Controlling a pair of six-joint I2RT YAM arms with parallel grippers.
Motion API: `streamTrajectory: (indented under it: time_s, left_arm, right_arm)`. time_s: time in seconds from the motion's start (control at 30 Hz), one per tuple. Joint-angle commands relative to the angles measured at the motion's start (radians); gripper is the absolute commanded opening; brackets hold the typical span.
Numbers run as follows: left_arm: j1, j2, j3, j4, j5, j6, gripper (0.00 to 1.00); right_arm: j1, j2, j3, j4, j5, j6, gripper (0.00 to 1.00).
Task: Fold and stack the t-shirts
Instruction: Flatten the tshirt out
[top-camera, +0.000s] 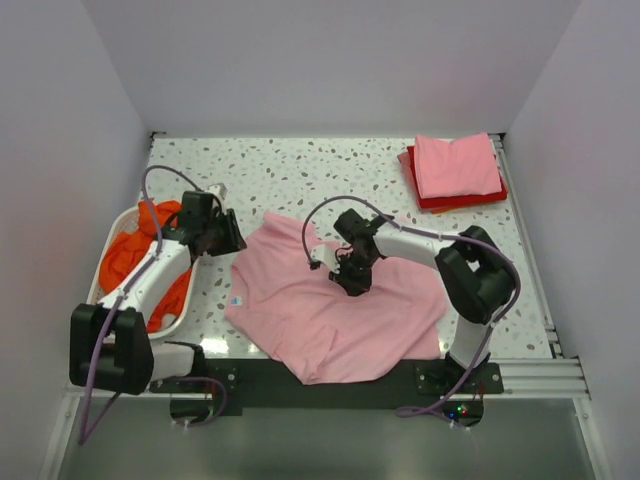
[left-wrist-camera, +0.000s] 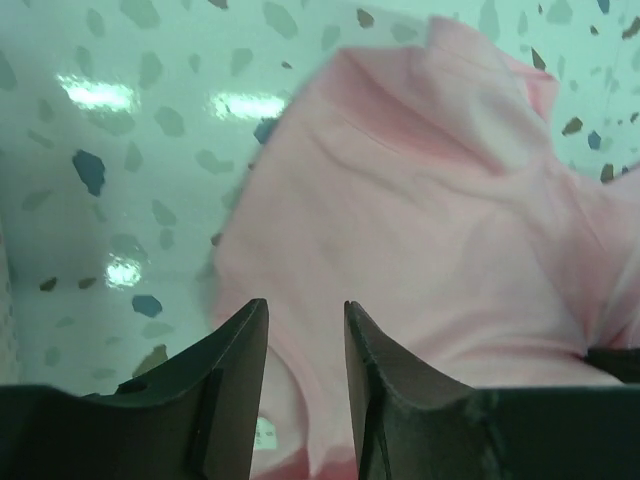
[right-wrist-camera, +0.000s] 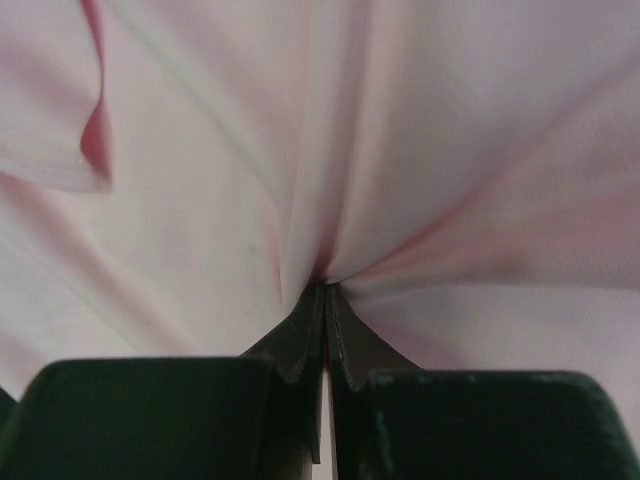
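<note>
a white plastic laundry basket (top-camera: 108, 243) stands at the left edge of the tabletop (top-camera: 300, 170), its long side running from near to far. the tabletop is white, flecked with grey, brown and blue chips. it is glossy: in the left wrist view the tabletop (left-wrist-camera: 110, 200) throws back bright spots of light. a silver metal rail (top-camera: 533, 280) runs along its right edge, and another lies across the near right edge. plain pale walls (top-camera: 330, 60) close in the left, far and right sides.
</note>
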Motion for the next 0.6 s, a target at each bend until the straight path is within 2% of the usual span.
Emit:
streamTrajectory:
  time_s: [0.0, 0.03, 0.1, 0.17, 0.2, 0.27, 0.37, 0.47, 0.57]
  left_arm:
    - [0.063, 0.072, 0.083, 0.117, 0.034, 0.048, 0.42]
    - [0.072, 0.127, 0.123, 0.119, 0.057, 0.051, 0.42]
    - [0.077, 0.186, 0.172, 0.121, 0.112, 0.086, 0.42]
    - [0.077, 0.258, 0.234, 0.145, 0.149, 0.128, 0.43]
    - [0.077, 0.299, 0.249, 0.159, 0.218, 0.149, 0.44]
    - [0.075, 0.338, 0.290, 0.183, 0.324, 0.198, 0.45]
    - [0.069, 0.427, 0.350, 0.155, 0.415, 0.273, 0.52]
    - [0.046, 0.531, 0.427, 0.063, 0.441, 0.344, 0.53]
    - [0.025, 0.600, 0.459, 0.064, 0.488, 0.344, 0.54]
  right_arm:
    - [0.006, -0.062, -0.034, -0.062, 0.006, -0.043, 0.02]
    - [0.004, -0.071, -0.031, -0.060, 0.002, -0.041, 0.03]
    - [0.003, -0.081, -0.019, -0.062, -0.002, -0.020, 0.10]
    - [-0.006, -0.100, 0.015, -0.066, -0.003, -0.003, 0.21]
    - [-0.014, -0.108, 0.041, -0.068, -0.002, 0.011, 0.29]
    - [-0.054, -0.145, 0.064, -0.065, -0.012, 0.029, 0.35]
    - [-0.149, -0.189, 0.104, -0.066, -0.061, 0.057, 0.36]
    - [-0.235, -0.226, 0.108, -0.051, -0.084, 0.069, 0.37]
    - [-0.281, -0.246, 0.078, -0.039, -0.107, 0.072, 0.37]
